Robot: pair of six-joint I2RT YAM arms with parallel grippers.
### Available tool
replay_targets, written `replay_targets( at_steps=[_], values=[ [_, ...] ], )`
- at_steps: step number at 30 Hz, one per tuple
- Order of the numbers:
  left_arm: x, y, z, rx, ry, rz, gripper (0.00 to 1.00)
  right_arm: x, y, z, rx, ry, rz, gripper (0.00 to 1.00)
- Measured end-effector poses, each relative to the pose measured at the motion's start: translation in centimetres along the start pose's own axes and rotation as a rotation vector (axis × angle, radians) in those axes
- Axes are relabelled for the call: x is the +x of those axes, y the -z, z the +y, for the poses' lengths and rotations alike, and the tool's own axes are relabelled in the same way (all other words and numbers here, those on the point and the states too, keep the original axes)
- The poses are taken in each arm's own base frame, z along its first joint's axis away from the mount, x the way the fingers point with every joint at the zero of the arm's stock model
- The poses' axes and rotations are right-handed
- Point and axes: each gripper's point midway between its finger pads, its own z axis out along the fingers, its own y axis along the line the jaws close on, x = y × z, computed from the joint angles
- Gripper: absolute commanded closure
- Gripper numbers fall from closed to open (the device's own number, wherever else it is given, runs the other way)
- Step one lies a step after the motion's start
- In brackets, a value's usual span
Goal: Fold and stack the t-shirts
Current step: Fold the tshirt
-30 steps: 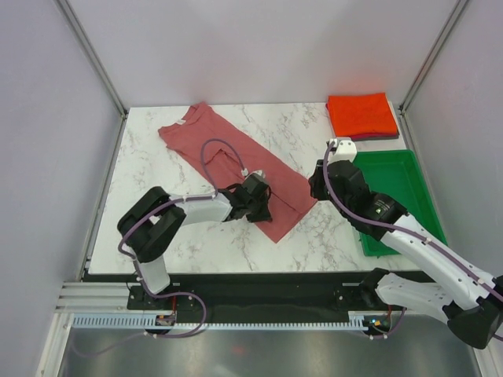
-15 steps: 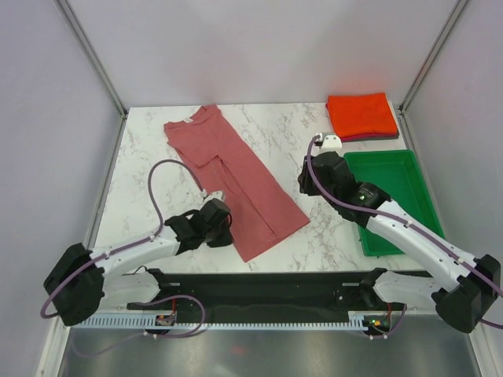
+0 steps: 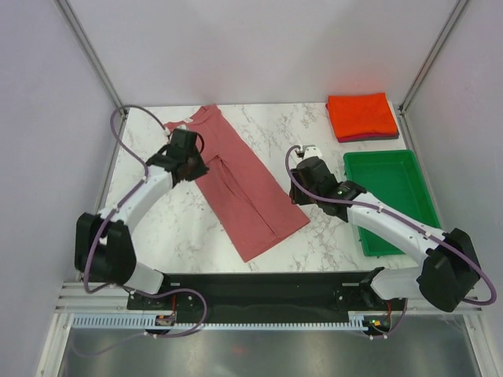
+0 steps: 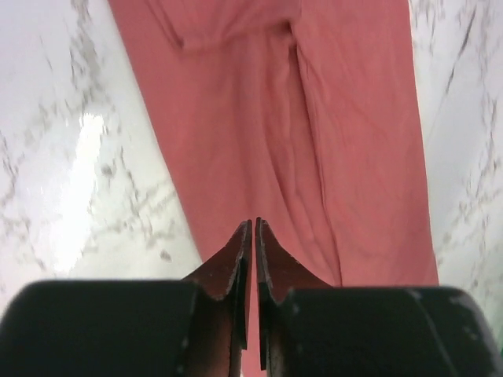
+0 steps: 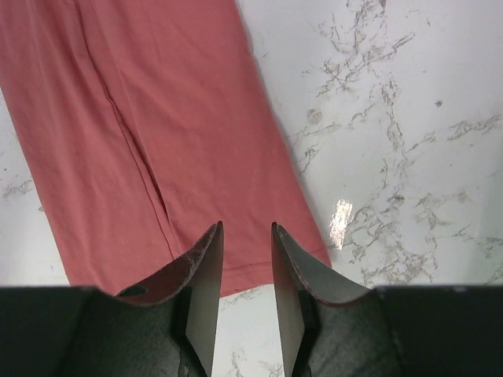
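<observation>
The dusty rose t-shirt [image 3: 244, 192] lies folded lengthwise as a long strip, running diagonally across the marble table [image 3: 157, 228]. My left gripper [image 3: 196, 163] hovers over its upper left part. In the left wrist view its fingertips [image 4: 253, 224] stand together with only a hairline slit, nothing between them, and the shirt [image 4: 346, 141] is below. My right gripper [image 3: 301, 187] is at the strip's right edge, open and empty, above the hem [image 5: 259, 271] of the shirt [image 5: 157, 118]. A folded orange-red t-shirt [image 3: 361, 114] rests on a dark maroon one [image 3: 376, 137] at the back right.
A green plastic tray [image 3: 357, 161] sits at the right, just beyond the right arm's forearm. Frame posts and grey walls stand around the table. Bare marble shows on both sides of the strip.
The shirt stayed a narrow strip. My left gripper moved from the shirt's near end to its upper left part. The right gripper shifted left toward the shirt.
</observation>
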Motion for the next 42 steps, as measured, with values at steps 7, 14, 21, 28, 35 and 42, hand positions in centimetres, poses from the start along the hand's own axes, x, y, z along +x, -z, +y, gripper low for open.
replay_targets(
  at_steps=[7, 14, 21, 28, 35, 42],
  values=[
    [-6.9, -8.5, -0.5, -0.092, -0.016, -0.012, 0.94, -0.5, -0.4, 0.2, -0.014, -0.003, -0.028, 0.61],
    [-8.9, -18.0, 1.6, -0.147, -0.010, 0.038, 0.94, 0.3, -3.5, 2.0, -0.074, 0.071, 0.033, 0.61],
    [-10.9, -21.3, 1.3, -0.108, -0.006, 0.039, 0.94, -0.9, -9.6, 5.1, -0.125, 0.114, 0.085, 0.64],
    [-11.7, -24.1, -2.0, 0.035, -0.012, 0.054, 0.92, -4.4, -16.9, 9.1, -0.181, 0.064, 0.000, 0.67],
    [-11.5, -24.6, -3.4, 0.114, -0.021, 0.079, 0.91, -5.3, -21.6, 12.0, -0.264, 0.044, -0.033, 0.68],
    [-11.2, -24.7, -3.7, 0.136, -0.030, 0.091, 0.90, -5.5, -22.9, 13.8, -0.334, 0.062, -0.032, 0.70]
  ],
)
